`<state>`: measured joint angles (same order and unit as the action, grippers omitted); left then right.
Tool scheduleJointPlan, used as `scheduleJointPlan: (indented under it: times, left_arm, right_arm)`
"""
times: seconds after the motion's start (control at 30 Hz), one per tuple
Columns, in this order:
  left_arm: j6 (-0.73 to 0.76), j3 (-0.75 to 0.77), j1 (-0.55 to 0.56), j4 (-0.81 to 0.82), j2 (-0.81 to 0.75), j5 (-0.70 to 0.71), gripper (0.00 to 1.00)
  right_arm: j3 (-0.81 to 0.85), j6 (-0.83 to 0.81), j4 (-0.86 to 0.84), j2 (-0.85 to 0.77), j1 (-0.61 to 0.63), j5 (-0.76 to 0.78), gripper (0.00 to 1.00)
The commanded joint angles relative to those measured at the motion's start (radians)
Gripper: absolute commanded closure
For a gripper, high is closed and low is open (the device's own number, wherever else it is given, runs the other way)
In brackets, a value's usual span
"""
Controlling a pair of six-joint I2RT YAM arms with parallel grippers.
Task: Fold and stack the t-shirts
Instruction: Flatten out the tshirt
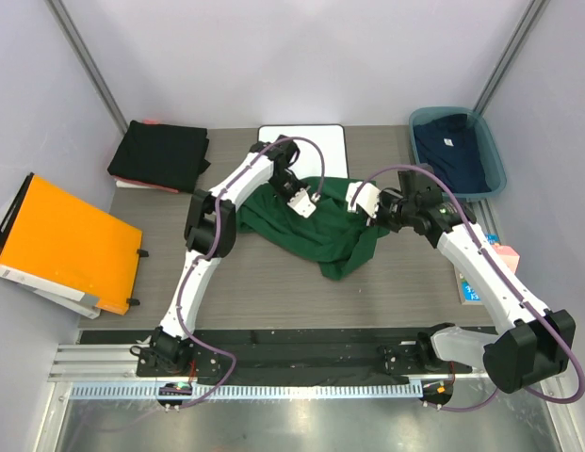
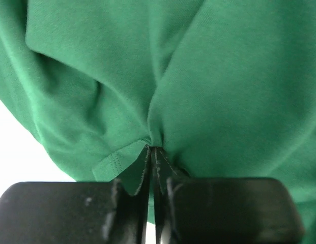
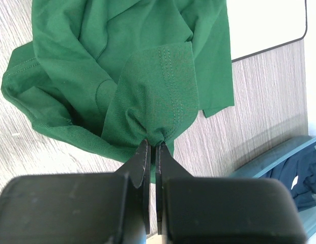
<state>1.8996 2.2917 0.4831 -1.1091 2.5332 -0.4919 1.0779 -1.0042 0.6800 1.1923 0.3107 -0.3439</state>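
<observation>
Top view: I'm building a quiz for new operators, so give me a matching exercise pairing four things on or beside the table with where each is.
Things:
1. dark green t-shirt
2. navy t-shirt
3. black folded t-shirts
4. orange folder

Places:
A. in the teal bin, far right
B. at the left edge of the table
C. mid-table, pinched by the left gripper and right gripper
D. far left corner of the table

Pairs: 1-C, 2-A, 3-D, 4-B.
</observation>
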Motion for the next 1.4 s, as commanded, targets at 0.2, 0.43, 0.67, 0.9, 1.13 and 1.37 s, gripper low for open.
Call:
scheduleJointPlan:
  times: [0.2, 0.43, 0.67, 0.9, 1.13, 1.37]
  left_arm:
    - [-0.158, -0.178, -0.012, -0.385, -0.097, 0.03, 1.0]
    - [-0.226, -0.575, -0.003, -0.342, -0.388, -0.057, 1.0]
    - [-0.672, -0.828, -0.005, 0.228, -0.717, 0.025, 1.0]
    - [-0.852, -0.873, -0.008, 0.527, -0.855, 0.191, 1.0]
    - [-0.531, -0.845, -0.043, 0.253, -0.716, 0.101, 0.58]
    - [-0.154, -0.26, -0.117, -0.458, -0.321, 0.003, 0.57]
  right_arm:
    - [0.066, -0.028, -0.02, -0.017, -0.021, -0.052, 0.99]
    - [0.089, -0.033, -0.019, -0.016, -0.022, -0.067, 0.99]
    - [0.089, -0.005, -0.031, -0.017, -0.022, -0.096, 0.99]
    - [0.077, -0.03, -0.039, -0.003, -0.022, -0.098, 0.99]
    - [0.06, -0.007, -0.063, 0.003, -0.024, -0.107, 0.99]
    - [0.047, -0.004, -0.065, -0.022, -0.022, -0.09, 0.99]
